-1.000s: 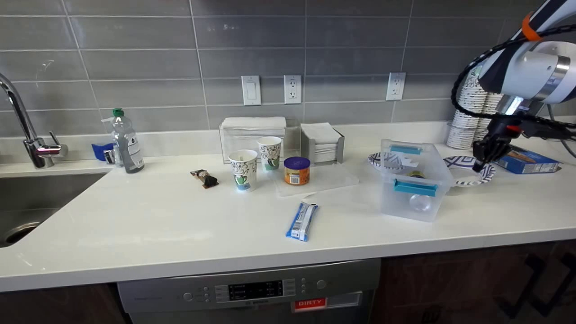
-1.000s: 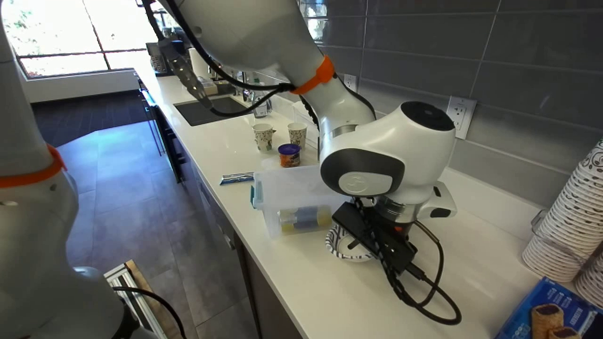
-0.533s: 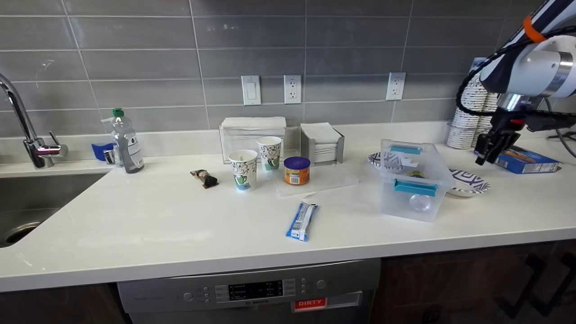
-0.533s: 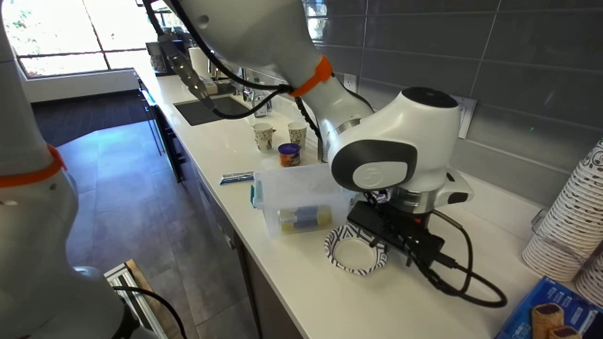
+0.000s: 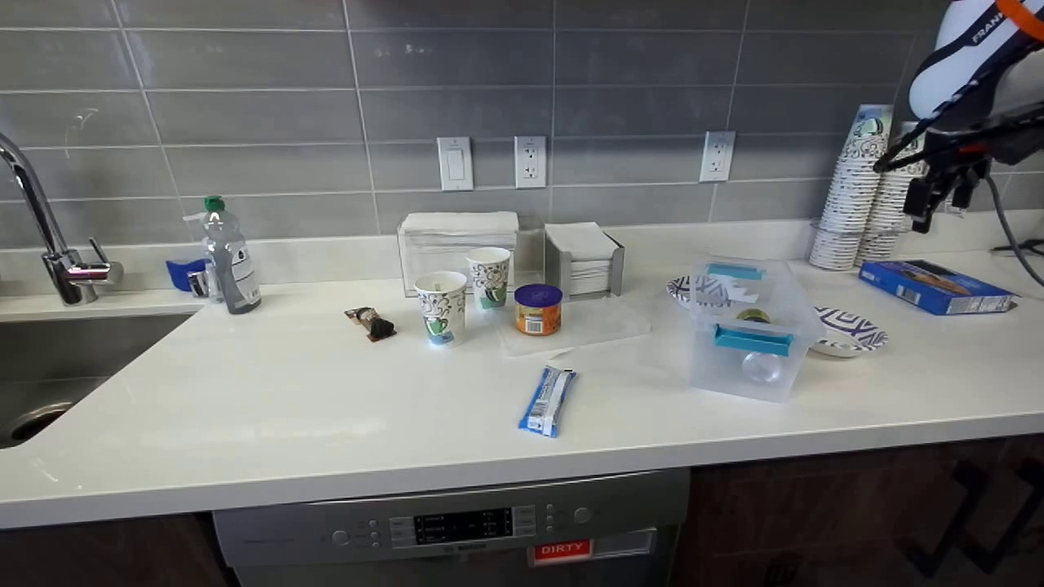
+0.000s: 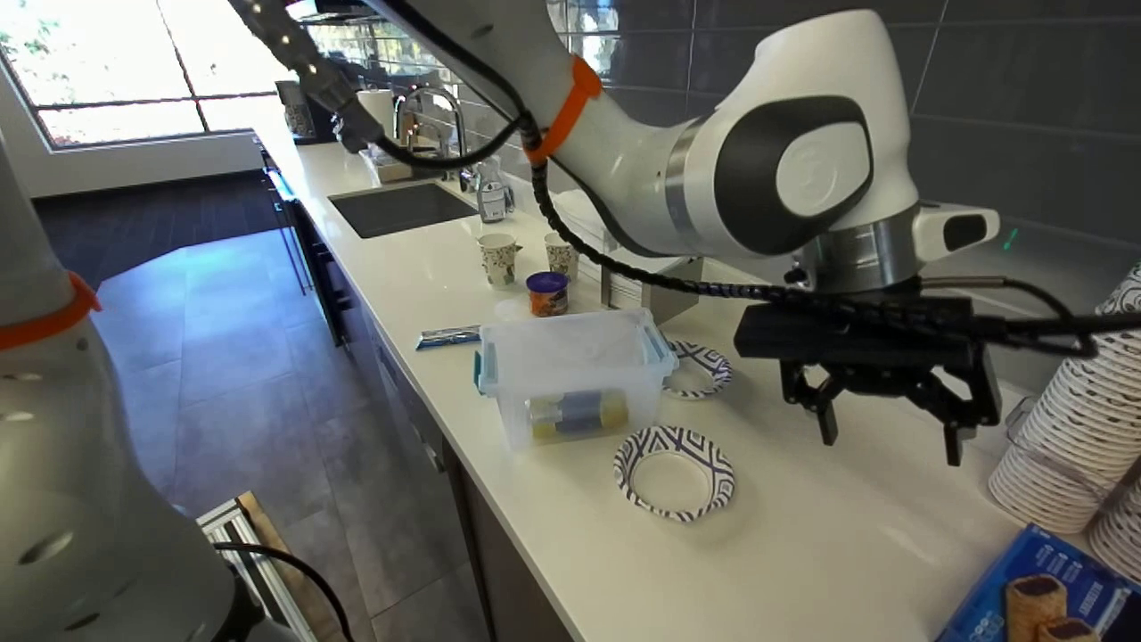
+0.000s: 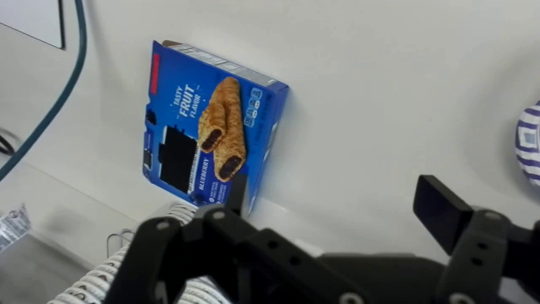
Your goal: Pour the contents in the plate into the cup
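A round paper plate [image 6: 673,439] with a dark-and-white patterned rim rests on the counter beside the clear container; its middle shows bare white. In the wrist view only the edge of this plate [image 7: 529,143] shows. A similar plate [image 6: 713,361] lies behind the container, partly hidden. Two printed paper cups stand upright farther along: a front cup [image 5: 441,314] with something pale inside, and a rear cup [image 5: 489,279]; which is the task's cup I cannot tell. Raised well above the counter and away from the plates, my gripper [image 6: 891,441] is open with nothing between its fingers.
The clear container [image 5: 750,359] with blue latches stands between plates and cups. A blue snack box [image 7: 211,126] and tall cup stacks [image 5: 852,196] are near the gripper. An orange tub [image 5: 538,314], a blue-wrapped bar [image 5: 548,399] and napkin holders [image 5: 583,261] lie beyond.
The gripper has come off the near plate's rim, opened wide and risen toward the back wall and cup stacks. That plate, let go, has settled lower on the counter.
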